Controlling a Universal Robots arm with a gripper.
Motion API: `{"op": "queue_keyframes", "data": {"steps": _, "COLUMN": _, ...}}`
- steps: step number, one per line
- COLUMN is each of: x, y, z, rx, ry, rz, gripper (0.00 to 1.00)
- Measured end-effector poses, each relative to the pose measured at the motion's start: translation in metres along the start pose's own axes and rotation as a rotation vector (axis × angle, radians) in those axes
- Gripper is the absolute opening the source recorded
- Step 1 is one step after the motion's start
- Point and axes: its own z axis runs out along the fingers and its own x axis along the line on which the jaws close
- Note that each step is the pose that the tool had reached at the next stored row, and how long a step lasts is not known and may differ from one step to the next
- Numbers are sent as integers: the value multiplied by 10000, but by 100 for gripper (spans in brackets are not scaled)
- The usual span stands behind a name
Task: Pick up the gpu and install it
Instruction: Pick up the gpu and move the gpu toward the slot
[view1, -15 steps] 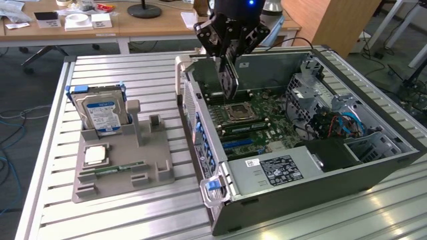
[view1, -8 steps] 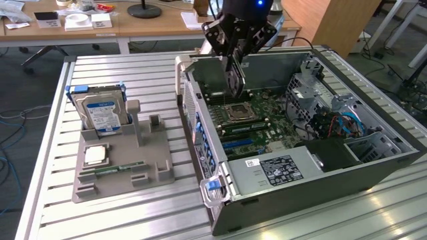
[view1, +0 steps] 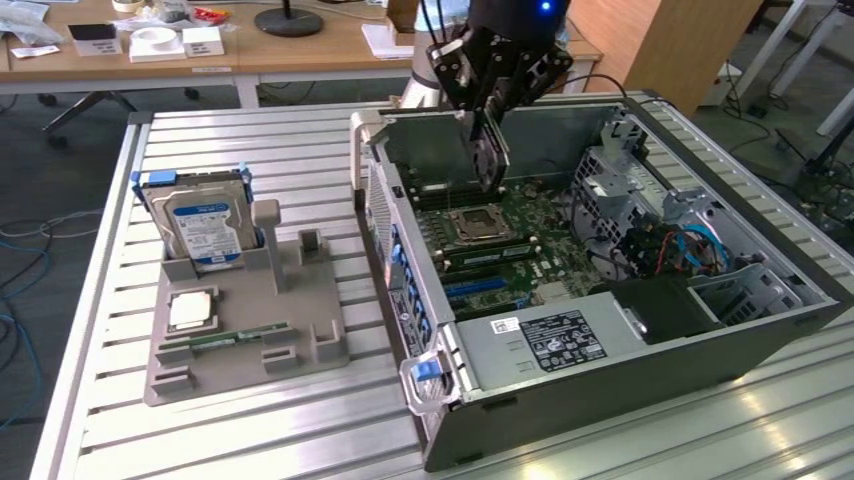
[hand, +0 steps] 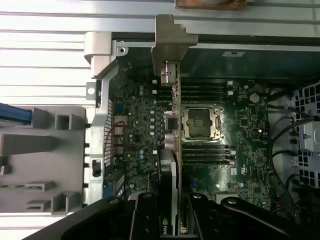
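My gripper (view1: 489, 112) hangs over the open computer case (view1: 627, 350), shut on the gpu (view1: 490, 160). The gpu is a thin dark card held on edge, pointing down toward the motherboard (view1: 514, 245) near the case's rear wall. In the wrist view I look along the gpu (hand: 168, 165) edge-on, with its silvery end bracket (hand: 170, 42) at the far end over the case's rear edge. The black fingers (hand: 145, 217) clamp the card from both sides. The card's lower edge is above the board; whether it touches a slot is hidden.
A grey parts holder (view1: 287, 335) stands on the slatted metal table at the exterior view's left. It carries a silver hard drive (view1: 203, 228), a processor (view1: 191, 310) and a green RAM stick (view1: 238, 337). Drive cages and cables (view1: 687, 245) fill the case's right side.
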Motion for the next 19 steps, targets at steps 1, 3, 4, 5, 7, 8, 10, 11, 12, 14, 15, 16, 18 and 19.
{"op": "queue_keyframes", "data": {"steps": 1, "x": -24, "y": 0, "z": 1, "rx": -6, "ry": 0, "rz": 0, "gripper": 27}}
{"op": "queue_keyframes", "data": {"steps": 3, "x": -71, "y": 1, "z": 2, "rx": -17, "ry": 1, "rz": -1, "gripper": 27}}
{"op": "queue_keyframes", "data": {"steps": 4, "x": -94, "y": 1, "z": 2, "rx": -23, "ry": 1, "rz": -1, "gripper": 27}}
{"op": "queue_keyframes", "data": {"steps": 5, "x": -117, "y": 2, "z": 3, "rx": -27, "ry": 1, "rz": -1, "gripper": 27}}
{"op": "queue_keyframes", "data": {"steps": 7, "x": -164, "y": 3, "z": 4, "rx": -36, "ry": 1, "rz": 1, "gripper": 27}}
{"op": "queue_keyframes", "data": {"steps": 8, "x": -187, "y": 3, "z": 4, "rx": -40, "ry": 1, "rz": 1, "gripper": 27}}
{"op": "queue_keyframes", "data": {"steps": 10, "x": -448, "y": 7, "z": 10, "rx": -71, "ry": 1, "rz": 1, "gripper": 27}}
{"op": "queue_keyframes", "data": {"steps": 11, "x": -470, "y": 7, "z": 11, "rx": -73, "ry": 2, "rz": 2, "gripper": 27}}
{"op": "queue_keyframes", "data": {"steps": 12, "x": -491, "y": 8, "z": 11, "rx": -76, "ry": 1, "rz": 1, "gripper": 27}}
{"op": "queue_keyframes", "data": {"steps": 14, "x": -536, "y": 8, "z": 12, "rx": -79, "ry": 2, "rz": 1, "gripper": 27}}
{"op": "queue_keyframes", "data": {"steps": 15, "x": -557, "y": 9, "z": 13, "rx": -82, "ry": 2, "rz": 0, "gripper": 27}}
{"op": "queue_keyframes", "data": {"steps": 16, "x": -579, "y": 9, "z": 13, "rx": -84, "ry": 2, "rz": 0, "gripper": 27}}
{"op": "queue_keyframes", "data": {"steps": 18, "x": -620, "y": 10, "z": 14, "rx": -88, "ry": 2, "rz": 2, "gripper": 27}}
{"op": "queue_keyframes", "data": {"steps": 19, "x": -642, "y": 10, "z": 15, "rx": -90, "ry": 2, "rz": 2, "gripper": 27}}
